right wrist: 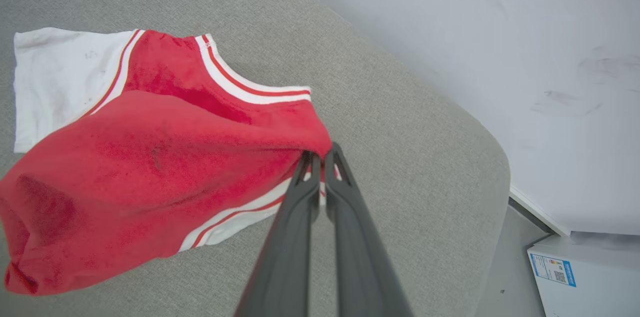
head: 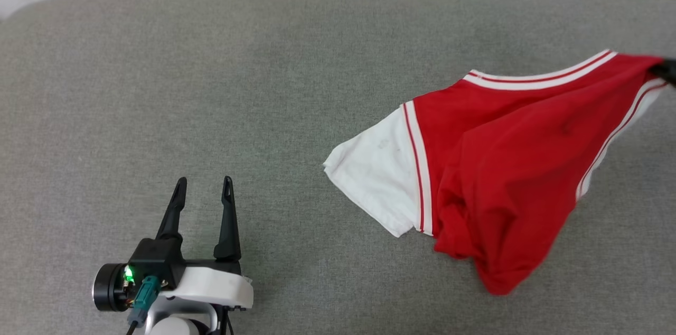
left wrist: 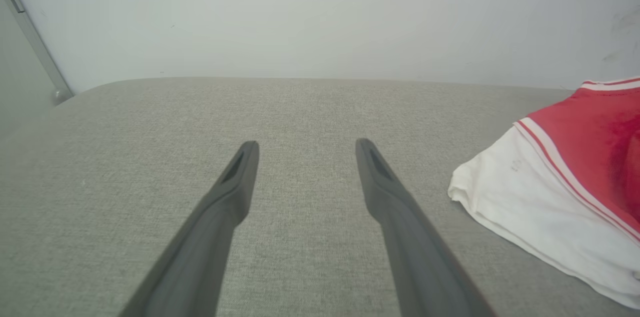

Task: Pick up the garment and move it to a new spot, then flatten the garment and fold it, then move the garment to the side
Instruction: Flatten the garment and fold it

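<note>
Here, the right pincer [right wrist: 320,153] is clamped on the garment [right wrist: 150,157], its 2 fingers pressed together over a pinch of red cloth beside the striped trim, near the far right of the grey fabric-covered bench [head: 237,71]. The cloth pulls taut toward that pinch, while the white sleeve [head: 369,176] lies on the bench and the red body sags in a bunch. Gripping 1 edge probably lets the shirt trail open when carried. The left pincer [head: 205,184] sits well apart at the near left, fingers spread and empty, likely kept free for the flattening.
</note>
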Robot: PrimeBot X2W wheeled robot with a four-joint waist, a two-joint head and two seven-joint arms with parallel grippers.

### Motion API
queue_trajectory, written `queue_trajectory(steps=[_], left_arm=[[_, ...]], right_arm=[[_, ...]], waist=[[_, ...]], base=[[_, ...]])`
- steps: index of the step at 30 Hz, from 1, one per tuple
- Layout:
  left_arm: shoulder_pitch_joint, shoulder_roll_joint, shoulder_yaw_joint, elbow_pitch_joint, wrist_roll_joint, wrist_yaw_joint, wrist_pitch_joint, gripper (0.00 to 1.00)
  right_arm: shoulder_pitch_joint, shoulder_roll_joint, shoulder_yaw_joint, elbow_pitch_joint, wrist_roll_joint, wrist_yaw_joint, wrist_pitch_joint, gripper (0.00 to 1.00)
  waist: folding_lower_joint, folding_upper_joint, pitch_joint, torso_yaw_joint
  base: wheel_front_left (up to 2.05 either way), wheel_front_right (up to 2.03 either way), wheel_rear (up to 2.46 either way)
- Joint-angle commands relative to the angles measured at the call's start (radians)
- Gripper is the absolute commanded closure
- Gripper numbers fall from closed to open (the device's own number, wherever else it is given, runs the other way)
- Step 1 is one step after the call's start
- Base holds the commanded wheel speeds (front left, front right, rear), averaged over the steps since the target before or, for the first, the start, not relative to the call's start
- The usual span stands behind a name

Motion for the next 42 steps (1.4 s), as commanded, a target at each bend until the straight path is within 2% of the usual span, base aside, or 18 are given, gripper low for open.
queue_trajectory(steps=[1,6,12,16,19,24,27,28,29,36,42], left_arm=[[-0.007,0.000,-0.002,-0.005,-0.005,0.004,-0.003,0.00],[-0.040,0.000,-0.022,-0.012,-0.015,0.006,-0.003,0.00],[-0.086,0.000,-0.047,-0.020,-0.031,0.010,-0.003,0.00],[-0.110,0.000,-0.059,-0.023,-0.022,0.013,-0.003,0.00],[-0.123,0.000,-0.068,-0.025,-0.024,0.014,-0.003,0.00],[-0.128,0.000,-0.062,-0.020,-0.017,0.016,-0.003,0.00],[-0.115,-0.001,-0.050,-0.015,-0.006,0.009,-0.003,0.00],[-0.111,0.000,-0.046,-0.012,0.000,0.005,-0.003,0.00],[-0.109,0.000,-0.039,-0.010,0.005,0.001,-0.003,0.00],[-0.136,0.025,0.014,0.000,0.036,-0.043,-0.003,0.00],[-0.230,0.090,0.023,0.078,0.057,-0.092,-0.003,0.00]], right_arm=[[-0.014,0.002,-0.005,0.001,0.001,-0.001,0.005,1.00],[-0.066,0.054,-0.054,0.057,-0.019,-0.001,0.075,1.00],[-0.124,0.189,-0.037,0.216,-0.132,-0.001,0.145,1.00],[-0.116,0.298,-0.020,0.355,-0.182,-0.001,0.111,1.00],[-0.087,0.355,0.022,0.431,-0.193,-0.001,0.095,1.00],[-0.055,0.398,0.120,0.508,-0.175,0.001,0.073,1.00],[-0.079,0.396,0.132,0.520,-0.170,0.001,0.001,1.00],[-0.093,0.390,0.133,0.518,-0.178,0.001,-0.033,0.36],[-0.105,0.385,0.134,0.517,-0.182,0.000,-0.073,0.00],[-0.117,0.371,0.064,0.506,-0.243,-0.001,-0.394,0.00],[-0.045,0.428,-0.121,0.490,-0.388,-0.001,-0.702,0.00]], waist=[[0.0000,0.0000,0.010,0.002],[0.0000,0.0000,0.068,0.031],[0.0000,0.0000,0.147,0.078],[0.0000,0.0000,0.187,0.106],[0.0000,0.0000,0.200,0.123],[0.0000,0.0000,0.185,0.124],[0.0000,0.0000,0.155,0.106],[0.0000,0.0000,0.142,0.099],[0.0000,0.0000,0.128,0.091],[0.0000,0.0000,0.044,0.034],[0.0000,0.0000,0.017,-0.017]], base=[[0.00,0.00,0.00],[0.00,0.00,0.00],[0.00,0.00,0.00],[0.00,0.00,0.00],[0.00,0.00,0.00],[0.00,0.00,0.00],[0.00,0.00,0.00],[0.00,0.00,0.00],[0.00,0.00,0.00],[0.00,0.00,0.00],[0.00,0.00,0.00]])
